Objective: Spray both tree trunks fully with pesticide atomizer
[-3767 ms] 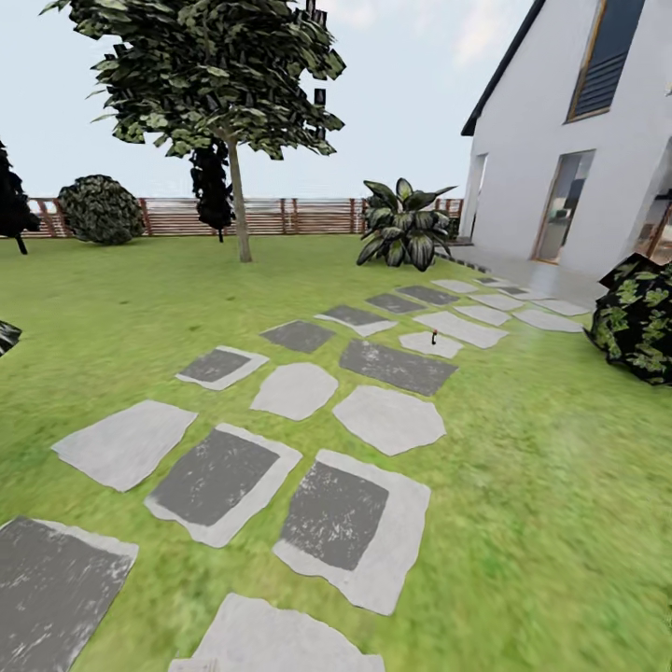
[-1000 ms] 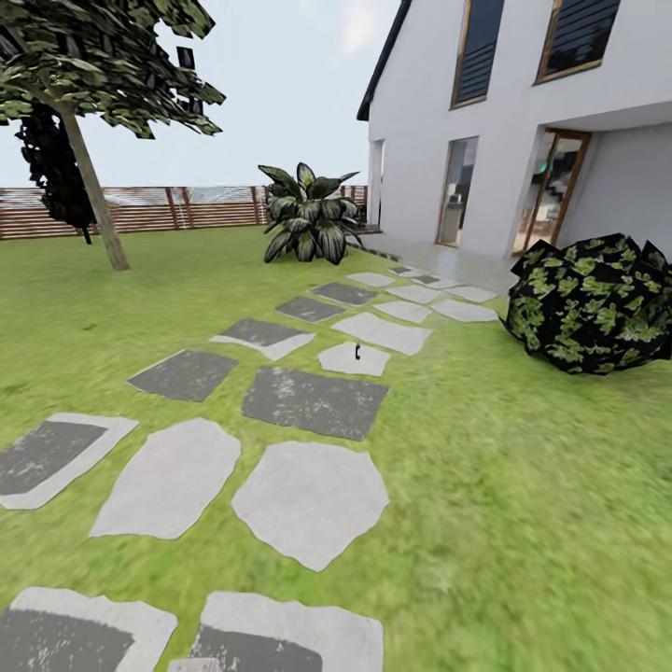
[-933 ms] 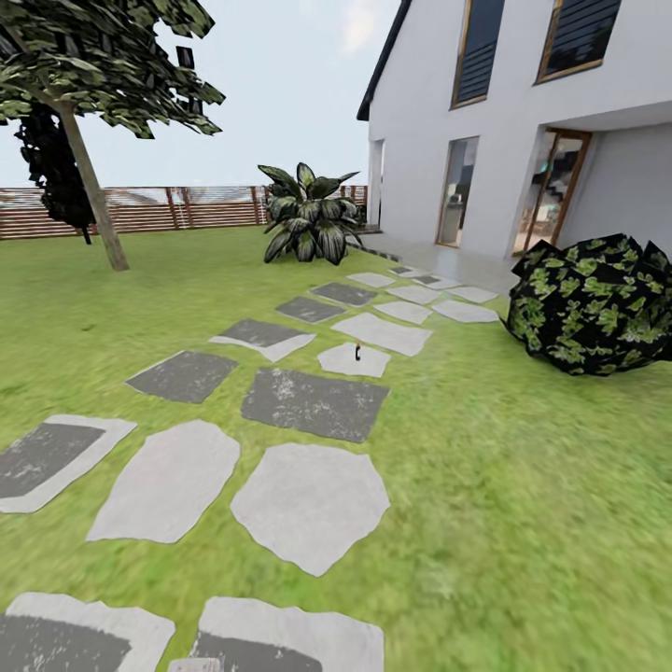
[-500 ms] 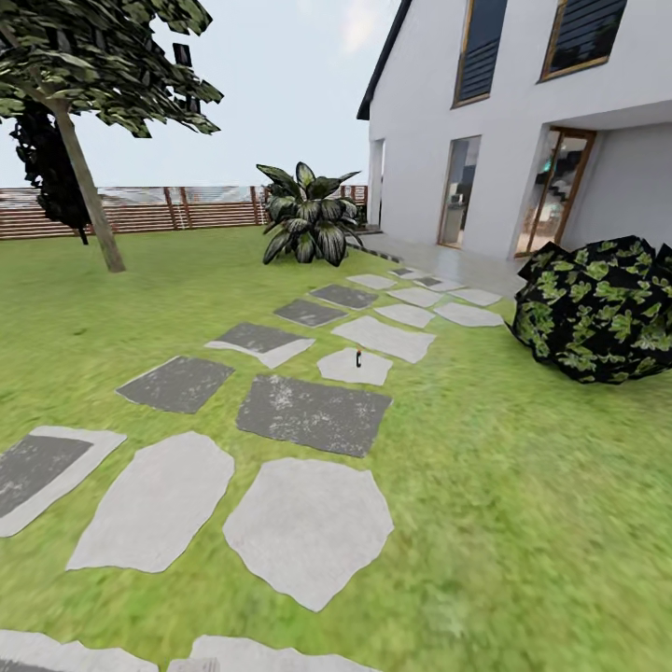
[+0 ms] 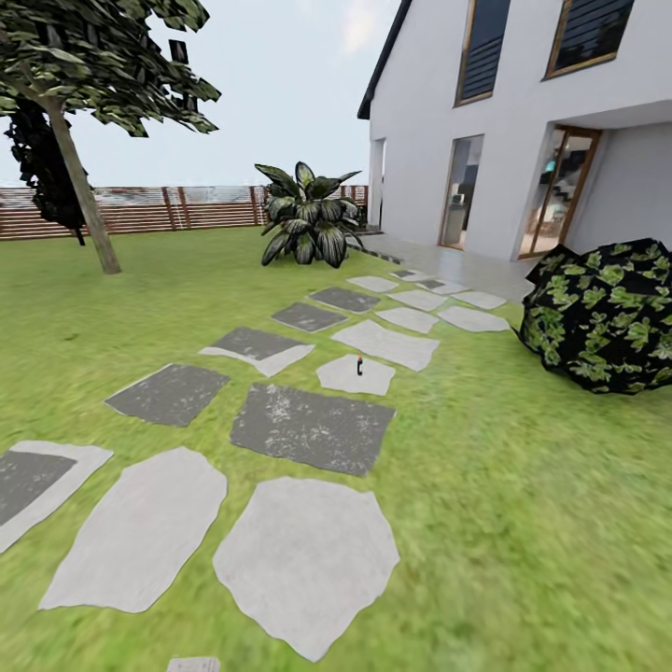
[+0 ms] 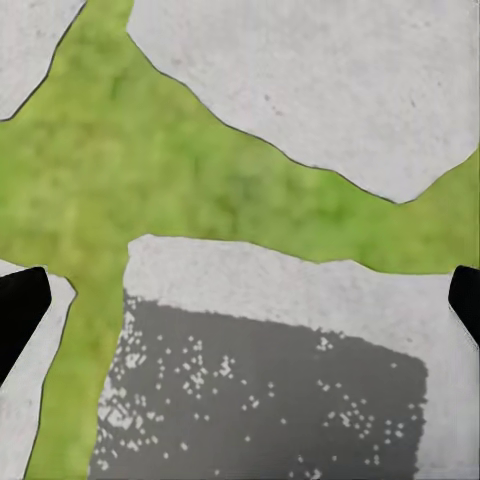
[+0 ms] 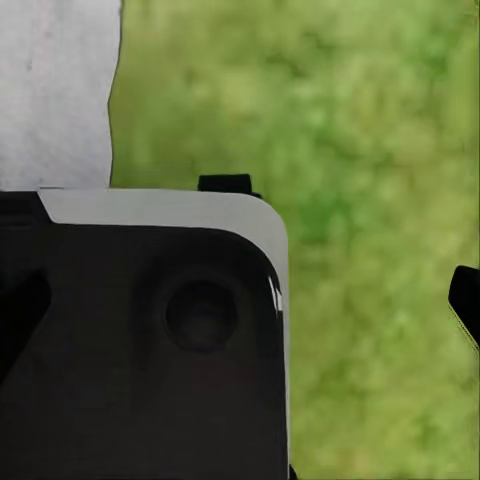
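Observation:
The pesticide atomizer (image 5: 359,365) is a tiny dark upright thing with a red spot, standing on a small pale paving stone (image 5: 355,375) some way ahead in the head view. One of the trees stands far left, its bare grey-brown tree trunk (image 5: 82,194) leaning slightly under a dark green crown (image 5: 103,56). In the left wrist view my left gripper (image 6: 240,305) is open over stones and grass of the floor, nothing between its fingertips (image 6: 20,310). In the right wrist view my right gripper (image 7: 240,305) is open above grass and part of my own dark body (image 7: 150,340).
A path of light and dark grey stones (image 5: 308,427) crosses the lawn. A dark bush (image 5: 607,317) sits at the right. A broad-leaved plant (image 5: 306,224) stands ahead by the white house (image 5: 523,121). A slatted wooden fence (image 5: 187,207) closes the back.
The view has turned right and advanced along the stone path, so the atomizer looks nearer and lower in the picture. The things themselves have not moved.

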